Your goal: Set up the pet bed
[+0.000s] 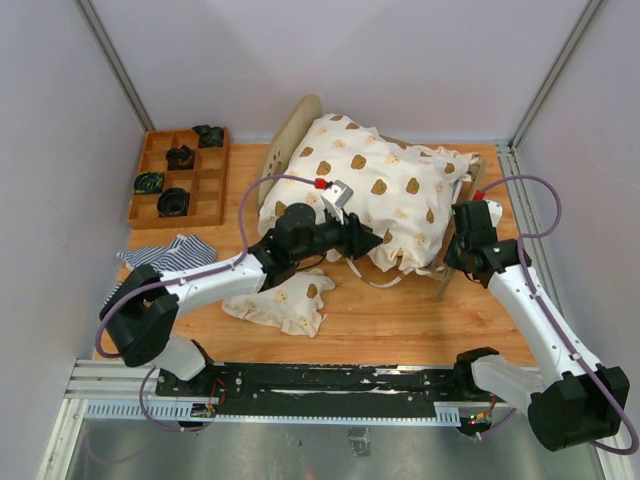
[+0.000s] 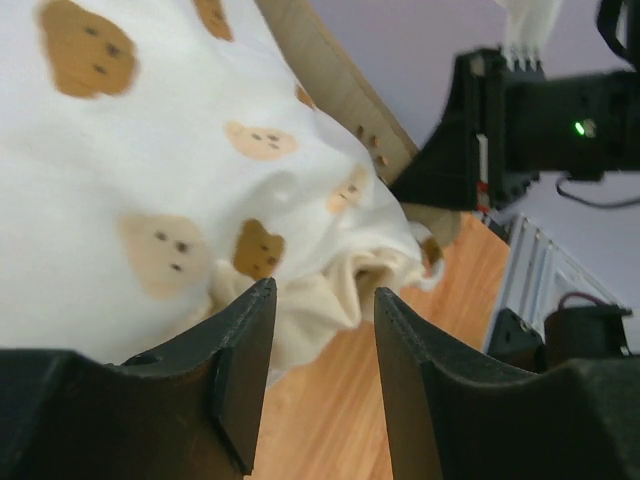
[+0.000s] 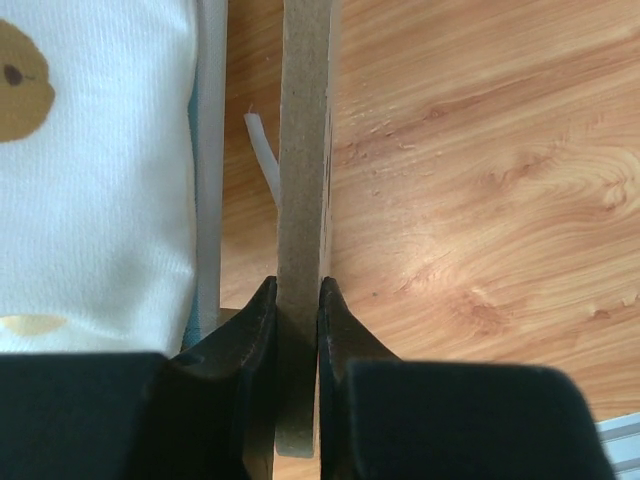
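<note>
Tray (image 1: 175, 221) holds four dark pieces (image 1: 173, 202) in separate compartments.
Wood table (image 1: 420, 320), pale walls (image 1: 350, 60); left gripper (image 2: 325, 330) parted, empty, at quilt (image 2: 120, 180); right gripper (image 3: 298, 300) pinching bed (image 3: 305, 150).

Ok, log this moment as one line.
left gripper: open, at quilt edge | right gripper: shut on pet bed frame board | quilt: draped over pet bed
</note>
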You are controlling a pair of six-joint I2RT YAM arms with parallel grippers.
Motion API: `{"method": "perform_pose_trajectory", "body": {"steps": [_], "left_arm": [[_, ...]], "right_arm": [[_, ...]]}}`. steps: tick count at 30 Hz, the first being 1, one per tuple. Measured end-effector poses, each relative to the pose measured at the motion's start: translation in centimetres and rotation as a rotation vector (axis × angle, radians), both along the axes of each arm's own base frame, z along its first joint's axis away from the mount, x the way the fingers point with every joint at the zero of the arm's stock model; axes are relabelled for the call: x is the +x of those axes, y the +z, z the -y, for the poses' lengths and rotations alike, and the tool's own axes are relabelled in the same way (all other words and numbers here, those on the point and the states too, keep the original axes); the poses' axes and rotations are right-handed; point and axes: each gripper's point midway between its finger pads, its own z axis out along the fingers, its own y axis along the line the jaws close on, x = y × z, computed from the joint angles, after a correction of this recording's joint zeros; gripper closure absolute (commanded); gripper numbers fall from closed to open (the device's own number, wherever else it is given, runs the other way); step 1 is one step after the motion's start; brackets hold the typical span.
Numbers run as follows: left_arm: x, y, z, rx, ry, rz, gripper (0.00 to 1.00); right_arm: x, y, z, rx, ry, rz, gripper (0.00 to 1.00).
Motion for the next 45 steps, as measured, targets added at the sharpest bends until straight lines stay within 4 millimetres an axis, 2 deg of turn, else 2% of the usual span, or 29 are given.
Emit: {"method": "perform_pose_trajectory", "body": {"steps": [4, 8, 12, 15, 18, 26, 30, 36, 45], "left_arm": [[-4.7, -0.6, 0.8, 0.038, -0.099, 0.087, 0.53], [-9.1, -3.6, 1.8, 0.099, -0.201, 0.132, 0.54], [-11.1, -5.2, 2.0, 0.128, -0.238, 0.173, 0.57], [-11.1, -4.9, 2.9, 0.106, -0.225, 0.23, 0.59], [-11.0, -5.5, 4.1, 0.099, -0.213, 0.274, 0.6], [-11.6, -11.7, 8.0, 0.179, -0.241, 0.385, 0.63], [-10.4, -13.6, 9.4, 0.224, -0.218, 0.453, 0.66], [-8.6, -14.2, 9.7, 0.264, -0.158, 0.562, 0.67], [-6.5, -13.4, 11.7, 0.275, -0.102, 0.705, 0.64]], "right_arm": [[-0.1, 1.2, -0.4, 0.021, 0.014, 0.002, 1.0], [0.0, 2.1, -0.8, 0.045, 0.016, 0.006, 1.0], [0.2, 2.9, -1.2, 0.066, 0.018, -0.001, 1.0], [0.2, 3.2, -1.6, 0.09, 0.019, 0.001, 1.0], [0.1, 3.2, -1.9, 0.104, 0.021, -0.003, 1.0], [0.0, 3.1, -2.1, 0.119, 0.019, -0.009, 1.0], [-0.1, 3.1, -2.1, 0.122, 0.018, -0.011, 1.0], [-0.2, 3.3, -2.2, 0.132, 0.017, -0.007, 1.0], [-0.8, 3.6, -2.5, 0.154, 0.026, -0.01, 1.0]]}}
